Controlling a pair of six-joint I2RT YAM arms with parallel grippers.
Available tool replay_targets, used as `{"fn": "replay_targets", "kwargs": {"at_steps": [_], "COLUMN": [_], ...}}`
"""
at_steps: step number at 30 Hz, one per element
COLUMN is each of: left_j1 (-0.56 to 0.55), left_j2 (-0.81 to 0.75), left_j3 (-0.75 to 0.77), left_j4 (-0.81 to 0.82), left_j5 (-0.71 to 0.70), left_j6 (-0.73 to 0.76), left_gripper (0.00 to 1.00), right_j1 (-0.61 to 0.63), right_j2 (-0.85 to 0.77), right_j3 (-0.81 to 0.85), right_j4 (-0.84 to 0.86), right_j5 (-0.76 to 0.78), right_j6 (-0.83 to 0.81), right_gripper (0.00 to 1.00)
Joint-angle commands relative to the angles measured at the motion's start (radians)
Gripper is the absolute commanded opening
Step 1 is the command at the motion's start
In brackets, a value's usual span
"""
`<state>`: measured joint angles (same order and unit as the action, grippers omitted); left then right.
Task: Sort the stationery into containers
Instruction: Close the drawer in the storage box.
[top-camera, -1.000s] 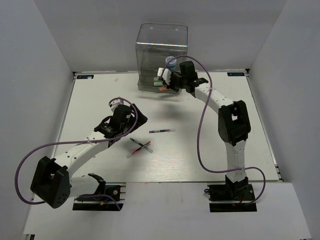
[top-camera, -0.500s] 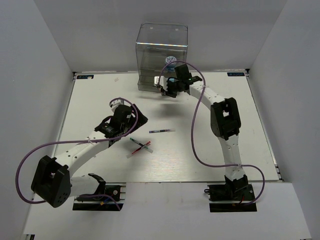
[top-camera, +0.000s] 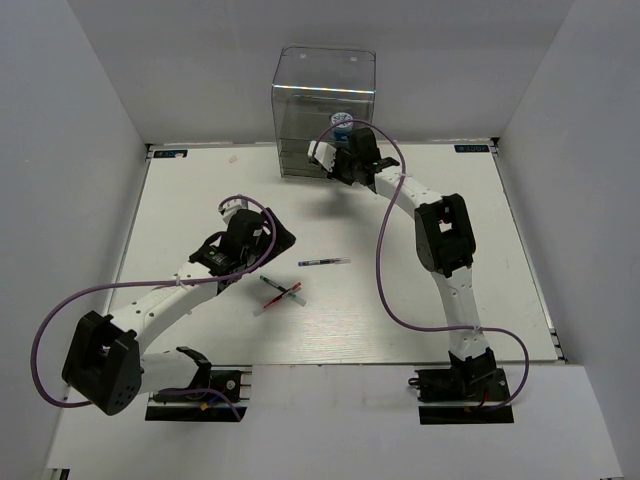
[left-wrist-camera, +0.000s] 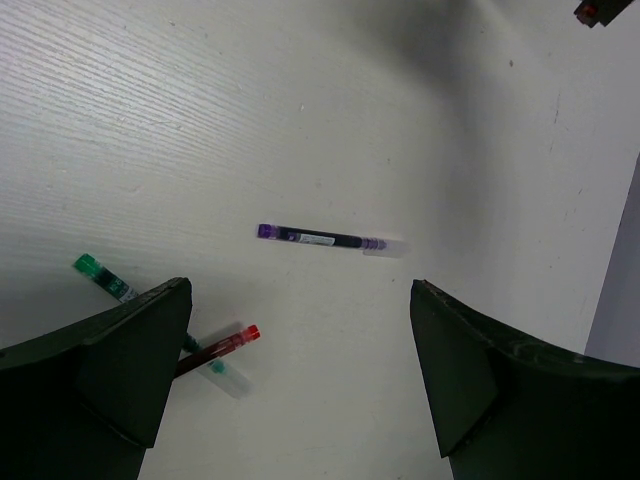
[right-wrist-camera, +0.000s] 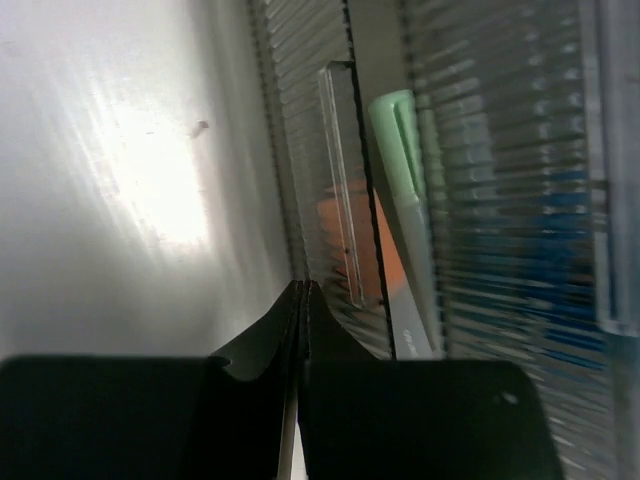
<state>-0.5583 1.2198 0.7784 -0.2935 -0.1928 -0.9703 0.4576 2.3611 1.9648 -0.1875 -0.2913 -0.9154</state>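
Dark pen (top-camera: 324, 262) flat, long axis left-right; left end effector (left-wrist-camera: 300, 292) spread; right end effector (right-wrist-camera: 302, 290) clenched at organizer (top-camera: 325, 90)

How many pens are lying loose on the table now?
3: a purple pen alone mid-table; a green-tipped pen and a red pen crossed nearer the left arm. Others may be hidden.

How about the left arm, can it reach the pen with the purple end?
Probably yes. The left end effector hangs open over the table, and the pen lies alone ahead of it with nothing on top. The right arm is away at the clear box.
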Motion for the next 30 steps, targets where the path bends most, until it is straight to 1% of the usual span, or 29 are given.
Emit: {"fn": "replay_targets", "kwargs": {"at_steps": [1, 7, 10, 13, 14, 15, 17, 19, 20, 21, 23, 24, 25, 27, 29, 30], "left_j1": [0.003, 0.003, 0.003, 0.003, 0.003, 0.003, 0.003, 0.003, 0.003, 0.012, 0.012, 0.021, 0.031, 0.041, 0.053, 0.054], "left_j2": [-0.008, 0.001, 0.001, 0.012, 0.012, 0.023, 0.043, 0.092, 0.112, 0.157, 0.207, 0.234, 0.288, 0.340, 0.410, 0.434], "left_j3": [0.018, 0.027, 0.018, -0.010, -0.019, -0.031, -0.031, -0.031, -0.010, -0.010, 0.016, 0.033, 0.056, 0.081, 0.101, 0.113], "left_j4": [-0.003, 0.017, 0.059, 0.161, 0.231, 0.267, 0.330, 0.405, 0.430, 0.476, 0.528, 0.583, 0.608, 0.671, 0.717, 0.775], "left_j5": [0.012, 0.030, 0.041, 0.067, 0.076, 0.076, 0.104, 0.104, 0.104, 0.114, 0.134, 0.144, 0.154, 0.173, 0.199, 0.199], "left_j6": [-0.005, -0.005, -0.005, -0.005, -0.005, -0.005, -0.016, -0.027, -0.037, -0.038, -0.056, -0.056, -0.073, -0.097, -0.117, -0.132], "left_gripper": [1.00, 1.00, 1.00, 1.00, 1.00, 1.00, 1.00, 0.96, 0.96, 0.94, 0.90, 0.86, 0.85, 0.82, 0.80, 0.79], "right_j1": [-0.010, -0.011, -0.011, -0.014, -0.014, -0.014, -0.019, -0.022, -0.020, -0.020, -0.027, -0.027, -0.036, -0.042, -0.056, -0.059], "right_j2": [-0.007, 0.013, 0.013, 0.009, 0.007, 0.009, 0.003, -0.025, -0.032, -0.039, -0.052, -0.053, -0.049, -0.040, -0.049, -0.080], "right_j3": [0.022, 0.034, 0.029, 0.023, 0.023, 0.022, 0.023, -0.007, -0.023, -0.055, -0.061, -0.061, -0.060, -0.034, -0.026, -0.047], "right_j4": [0.125, 0.146, 0.151, 0.161, 0.164, 0.164, 0.142, 0.141, 0.158, 0.167, 0.168, 0.166, 0.168, 0.146, 0.119, 0.112], "right_j5": [0.087, 0.132, 0.139, 0.156, 0.159, 0.162, 0.158, 0.144, 0.139, 0.139, 0.144, 0.146, 0.155, 0.161, 0.117, 0.103], "right_j6": [0.035, 0.036, 0.039, 0.041, 0.039, 0.041, 0.033, 0.030, 0.030, 0.029, 0.032, 0.030, 0.030, 0.029, 0.035, 0.038], "right_gripper": [0.00, 0.00, 0.00, 0.00, 0.00, 0.00, 0.00, 0.00, 0.00, 0.00, 0.00, 0.00, 0.00, 0.00, 0.00, 0.00]}}
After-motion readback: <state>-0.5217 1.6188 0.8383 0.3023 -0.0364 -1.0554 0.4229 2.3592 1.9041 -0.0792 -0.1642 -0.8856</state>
